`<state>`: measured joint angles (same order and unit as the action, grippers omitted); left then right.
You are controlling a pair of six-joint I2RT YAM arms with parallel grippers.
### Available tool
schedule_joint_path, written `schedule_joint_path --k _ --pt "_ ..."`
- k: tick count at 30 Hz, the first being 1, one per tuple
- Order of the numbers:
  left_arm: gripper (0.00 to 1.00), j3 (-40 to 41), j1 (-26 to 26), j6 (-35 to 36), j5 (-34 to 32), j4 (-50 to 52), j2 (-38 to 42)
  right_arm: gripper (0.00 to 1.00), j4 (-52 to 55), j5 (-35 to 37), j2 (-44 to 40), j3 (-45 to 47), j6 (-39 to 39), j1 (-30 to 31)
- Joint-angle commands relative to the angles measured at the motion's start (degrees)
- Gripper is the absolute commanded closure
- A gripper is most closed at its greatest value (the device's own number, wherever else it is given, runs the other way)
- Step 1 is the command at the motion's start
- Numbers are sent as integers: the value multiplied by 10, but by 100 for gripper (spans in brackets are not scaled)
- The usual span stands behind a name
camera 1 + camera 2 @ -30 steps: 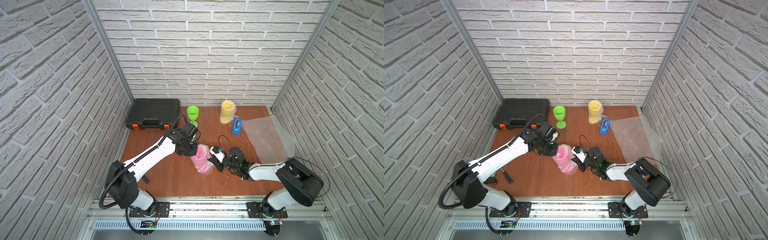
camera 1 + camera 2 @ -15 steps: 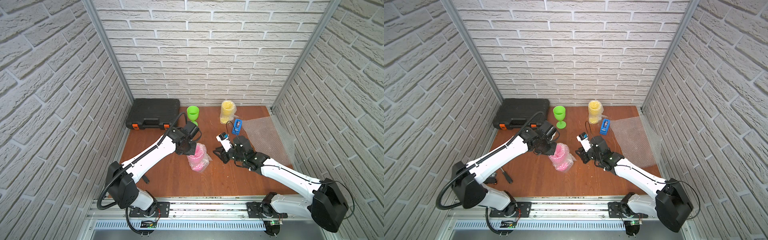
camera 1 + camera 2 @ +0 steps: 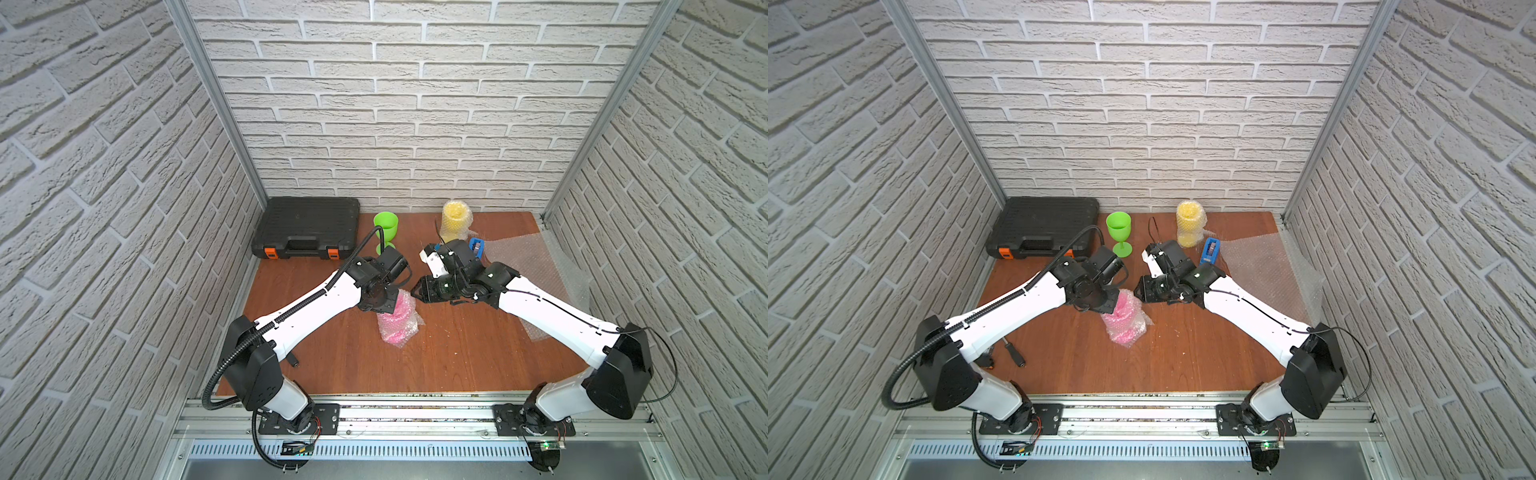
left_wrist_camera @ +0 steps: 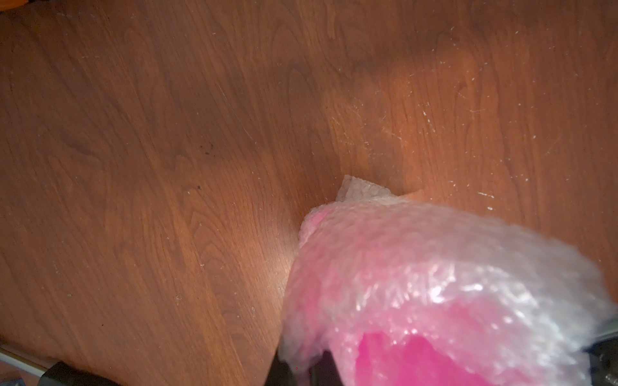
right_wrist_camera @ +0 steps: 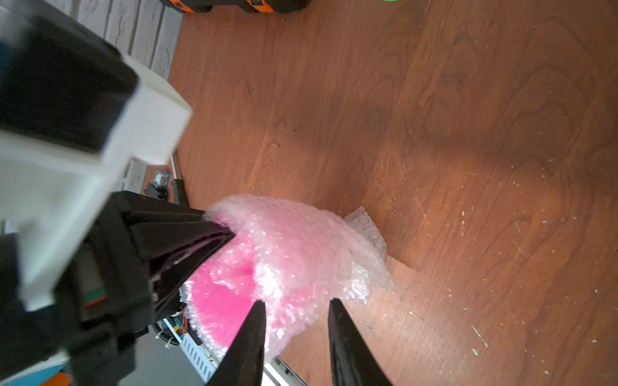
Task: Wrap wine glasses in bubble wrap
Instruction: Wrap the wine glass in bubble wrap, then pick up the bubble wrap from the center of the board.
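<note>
Monitoring the rig, I am seeing the right fingers (image 5: 346, 344) parting, empty, and moving in toward the pink goblet (image 3: 395, 322), standing on the counter (image 3: 457, 353) in bubble wrap (image 5: 317, 240), while the left fingers (image 5: 187, 244) are staying pinched on its rim; I am judging this wrap nearly complete.

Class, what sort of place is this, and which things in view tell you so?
Probably a robot test cell: two arms bolted to a metal rail, brick-patterned panel walls closing in a wooden tabletop.

pink goblet (image 3: 395, 316) — stem and foot hidden inside the bubble wrap (image 3: 413, 321).
</note>
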<state>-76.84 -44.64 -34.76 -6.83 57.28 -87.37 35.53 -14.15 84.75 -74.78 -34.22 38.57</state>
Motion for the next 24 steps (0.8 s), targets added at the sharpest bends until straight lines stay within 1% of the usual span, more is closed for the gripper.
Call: schedule_joint_path --k 1,8,10,16,18,19,20,23,24 --pt "94 -2 -5 -8 -8 -15 -3 65 40 11 9 -27 -26 14" --pt "94 9 -7 -13 2 -37 0 61 59 25 81 -64 -22 30" --pt "94 12 -8 -13 3 -40 -1 63 62 30 103 -70 -20 32" --pt "94 15 -9 -22 0 -51 0 88 71 82 121 -72 -13 39" --pt "92 11 -10 -22 1 -55 2 96 78 100 120 -76 -9 39" --pt "89 8 -10 -23 -1 -56 3 97 83 109 119 -79 -7 39" --pt "82 5 -10 -23 -7 -56 6 97 91 120 118 -85 -3 39" --pt "55 -4 -9 -19 -36 -54 25 97 120 156 121 -115 16 37" --pt "48 -9 -6 -17 -48 -51 33 97 133 170 126 -130 23 34"
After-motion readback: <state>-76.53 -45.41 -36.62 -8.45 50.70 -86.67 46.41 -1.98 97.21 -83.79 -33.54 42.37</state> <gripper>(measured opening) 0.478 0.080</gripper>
